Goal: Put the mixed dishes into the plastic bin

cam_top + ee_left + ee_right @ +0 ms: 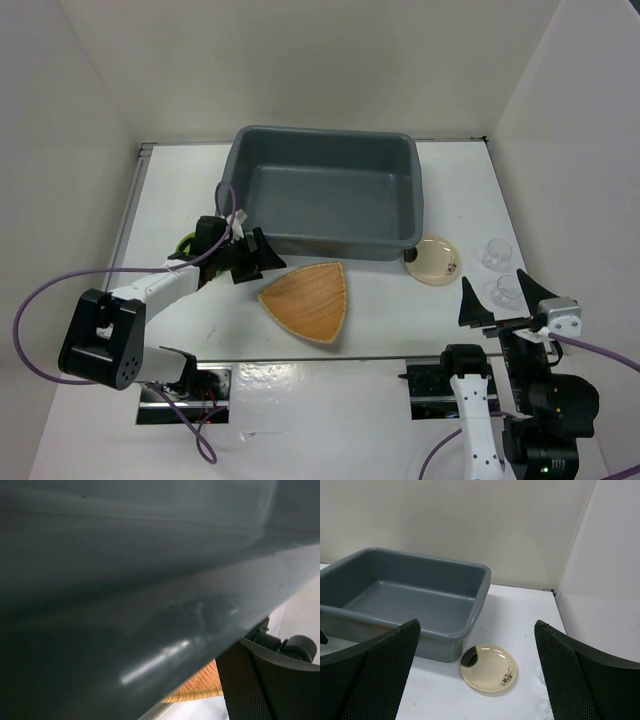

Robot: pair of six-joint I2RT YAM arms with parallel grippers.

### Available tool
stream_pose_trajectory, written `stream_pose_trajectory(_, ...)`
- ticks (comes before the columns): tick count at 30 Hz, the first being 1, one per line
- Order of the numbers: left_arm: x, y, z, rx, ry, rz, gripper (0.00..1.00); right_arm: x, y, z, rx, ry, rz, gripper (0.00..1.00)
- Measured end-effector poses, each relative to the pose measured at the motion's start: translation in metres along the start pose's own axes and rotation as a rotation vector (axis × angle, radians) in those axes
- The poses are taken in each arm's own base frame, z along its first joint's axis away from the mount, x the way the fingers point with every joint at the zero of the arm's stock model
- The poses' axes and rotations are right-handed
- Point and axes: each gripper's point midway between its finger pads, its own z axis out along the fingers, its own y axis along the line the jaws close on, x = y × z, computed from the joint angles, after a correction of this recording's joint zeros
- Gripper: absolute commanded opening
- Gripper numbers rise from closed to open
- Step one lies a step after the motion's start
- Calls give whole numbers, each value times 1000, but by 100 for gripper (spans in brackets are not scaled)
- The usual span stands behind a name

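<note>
The dark grey plastic bin (325,190) stands at the back centre and looks empty. The tan wooden plate (308,300) lies in front of it. The cream plate (436,260) with dark marks lies by the bin's front right corner and also shows in the right wrist view (489,667). Two clear cups (496,253) (507,290) stand right of it. A sliver of the lime-green plate (186,242) shows under my left arm. My left gripper (262,258) is open against the bin's front left corner; one finger (262,680) shows. My right gripper (495,290) is open and empty, above the nearer cup.
The bin's wall (125,595) fills the left wrist view, with the wooden plate's edge (202,685) below it. White walls enclose the table on the left, back and right. Purple cables trail from both arms along the near edge.
</note>
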Motion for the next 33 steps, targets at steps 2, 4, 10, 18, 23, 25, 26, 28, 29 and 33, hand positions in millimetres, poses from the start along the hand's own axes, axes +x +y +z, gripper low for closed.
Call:
stream_pose_trajectory(2,1,-3,0,19,11,4,100,-3,1,-4,4,-16,-8,99)
stream_pose_trajectory(4,3,-5,0,31,20,5,100,-4,0,-6,14,-25,-18,99)
stream_pose_trajectory(10,6,-9,-1,53,37,6,100,-4,-1,-6,25,-24,-28,99)
stream_pose_trajectory(18,12,-11,-1,68,61,18,100,-4,0,-6,18,-24,-31,99)
stream_pose_trajectory(23,25,-16,2,75,103,62,100,-4,1,-6,11,-25,-32,99)
stream_pose_trajectory(25,30,-16,3,63,110,73,100,-4,2,-6,9,-25,-32,99)
stream_pose_trajectory(26,33,-17,2,54,114,78,100,-4,2,-6,9,-25,-31,99)
stream_pose_trajectory(28,40,-17,-3,23,121,71,100,-4,2,-6,8,-25,-32,99)
stream_pose_trajectory(29,43,-16,-7,-4,116,62,100,-4,2,-6,7,-25,-32,99)
stream_pose_trajectory(33,48,-8,-29,-88,54,25,100,-4,2,-6,7,-25,-32,99)
